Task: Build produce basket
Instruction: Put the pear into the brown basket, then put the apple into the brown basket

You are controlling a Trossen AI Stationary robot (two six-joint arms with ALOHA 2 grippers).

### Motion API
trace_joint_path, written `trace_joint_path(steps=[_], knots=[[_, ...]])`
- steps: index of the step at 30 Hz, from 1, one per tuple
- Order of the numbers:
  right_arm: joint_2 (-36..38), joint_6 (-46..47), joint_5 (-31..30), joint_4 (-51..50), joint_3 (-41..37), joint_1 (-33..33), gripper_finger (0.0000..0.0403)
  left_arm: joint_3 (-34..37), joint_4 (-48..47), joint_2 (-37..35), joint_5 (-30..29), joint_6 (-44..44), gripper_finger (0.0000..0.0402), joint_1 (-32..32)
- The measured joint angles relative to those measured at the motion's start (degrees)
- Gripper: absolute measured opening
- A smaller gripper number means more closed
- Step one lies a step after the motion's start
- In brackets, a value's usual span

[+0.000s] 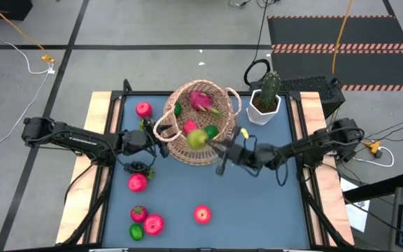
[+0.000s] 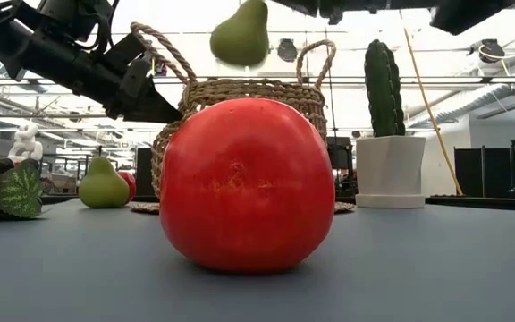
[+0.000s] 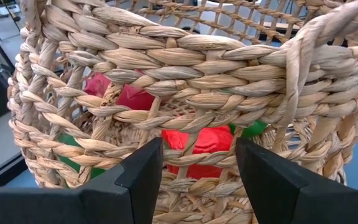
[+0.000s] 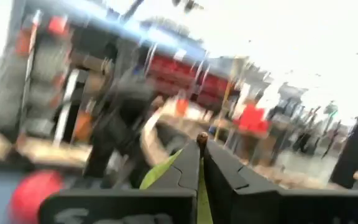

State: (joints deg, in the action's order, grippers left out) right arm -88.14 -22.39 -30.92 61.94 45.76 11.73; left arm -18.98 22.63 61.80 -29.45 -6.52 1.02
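Right end effector (image 4: 202, 163) pinching pear (image 4: 160, 171)

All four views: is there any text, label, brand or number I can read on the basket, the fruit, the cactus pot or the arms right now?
No readable text in any view.
Basket: plain weave, no label.
White cactus pot: blank.
Red apple nearest the low camera: no sticker.
Right gripper: pale embossed marks on its body in the right wrist view, too blurred to read.
Left gripper: plain dark fingers, no marking.
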Motion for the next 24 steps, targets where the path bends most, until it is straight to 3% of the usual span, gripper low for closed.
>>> trace_joint_path(steps=[3, 6, 11, 24], knots=[[0.0, 0.5, 6.1, 6.4, 0.0, -4.5, 0.0003, 0.0, 0.4, 0.0, 0.0, 1.4, 0.0204, 0.0], [0.0, 0.2, 6.7, 8.1, 0.0, -8.5, 0.0003, 0.0, 1.1, 0.0, 0.0, 3.0, 0.0204, 0.0], [-0.1, 4.6, 5.3, -3.9, 0.0, -14.4, 0.0013, 0.0, 1.3, 0.0, 0.0, 3.8, 0.0205, 0.0], [0.0, 9.9, 5.7, -11.1, 0.0, -12.8, 0.0198, 0.0, 1.2, 0.0, 0.0, 3.4, 0.0205, 0.0]])
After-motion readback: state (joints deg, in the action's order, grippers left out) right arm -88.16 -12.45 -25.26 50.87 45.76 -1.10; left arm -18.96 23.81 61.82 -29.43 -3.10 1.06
